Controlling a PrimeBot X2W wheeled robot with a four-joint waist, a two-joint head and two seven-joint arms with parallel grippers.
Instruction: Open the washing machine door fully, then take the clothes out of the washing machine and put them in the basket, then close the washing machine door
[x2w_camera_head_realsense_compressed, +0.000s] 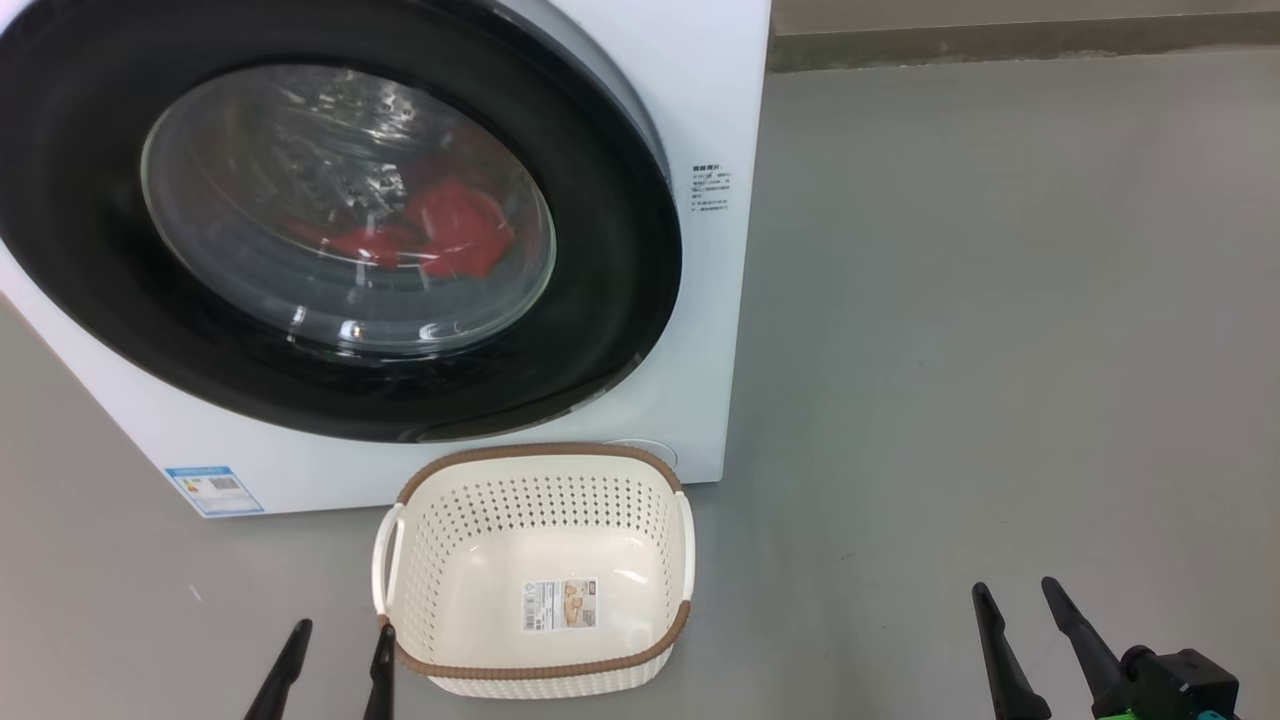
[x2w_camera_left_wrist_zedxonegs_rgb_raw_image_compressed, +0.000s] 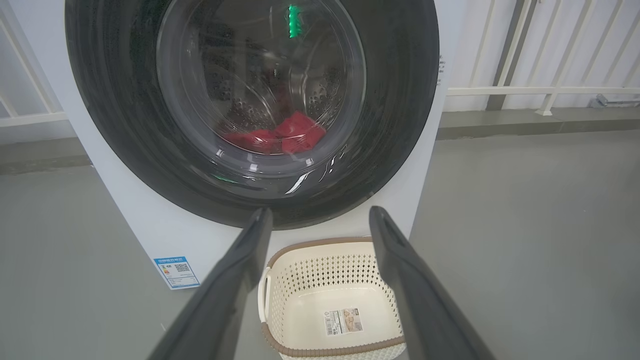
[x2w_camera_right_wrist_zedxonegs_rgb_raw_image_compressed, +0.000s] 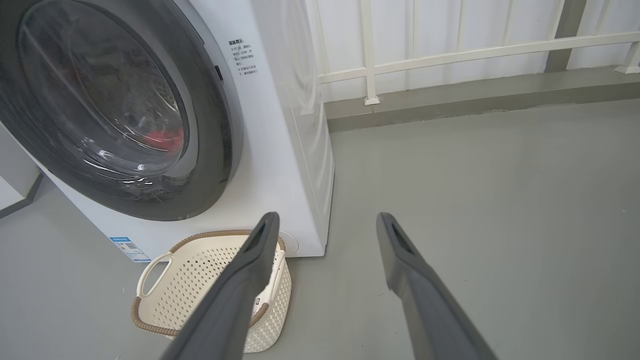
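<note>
Grey floor (x2w_camera_head_realsense_compressed: 1000, 300): white washing machine (x2w_camera_head_realsense_compressed: 720, 100), its glossy black round door (x2w_camera_head_realsense_compressed: 620, 260) shut; left gripper (x2w_camera_head_realsense_compressed: 342, 628), right gripper (x2w_camera_head_realsense_compressed: 1015, 587) before machine, splayed, empty. Step one pending: pull door open.

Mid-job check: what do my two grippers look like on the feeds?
Left gripper and right gripper match: two long, slim, dark grey fingers tapering to narrow tips, a shallow slot near each tip. Behind the right gripper sits a black block with small green and blue accents.
</note>
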